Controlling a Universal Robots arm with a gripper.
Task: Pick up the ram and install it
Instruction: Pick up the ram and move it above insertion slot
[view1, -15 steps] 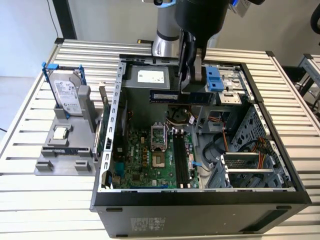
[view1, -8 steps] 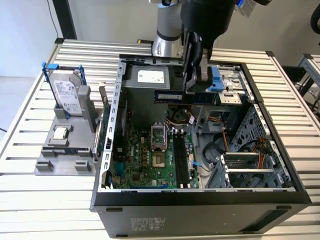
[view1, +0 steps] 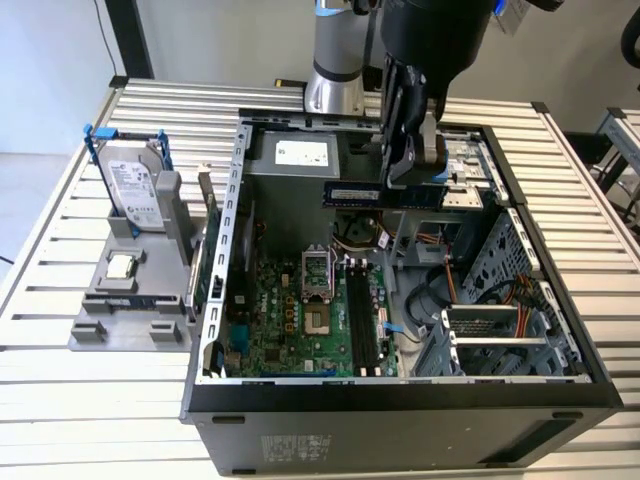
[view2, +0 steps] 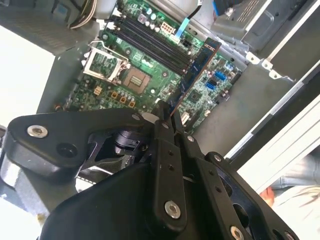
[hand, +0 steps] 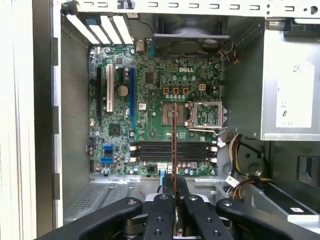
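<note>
The ram (view1: 350, 194) is a dark blue-green stick held level above the open computer case (view1: 215, 300), near its far wall. My gripper (view1: 403, 178) is shut on it from above. In the first wrist view the ram (hand: 174, 140) shows edge-on, running out from the gripper (hand: 174, 184) across the black memory slots (hand: 172, 150) below. In the second wrist view the ram (view2: 200, 65) reaches out from the gripper (view2: 166, 114) over the green motherboard (view2: 145, 70). The memory slots (view1: 362, 320) lie beside the bare processor socket (view1: 318, 320).
A silver hard drive (view1: 132, 190) stands in a grey holder (view1: 130, 300) at the exterior view's left, with a small chip (view1: 122, 266) on it. Inside the case are the power supply (view1: 305, 152), a drive cage (view1: 500, 330) and cable bundles (view1: 450, 280).
</note>
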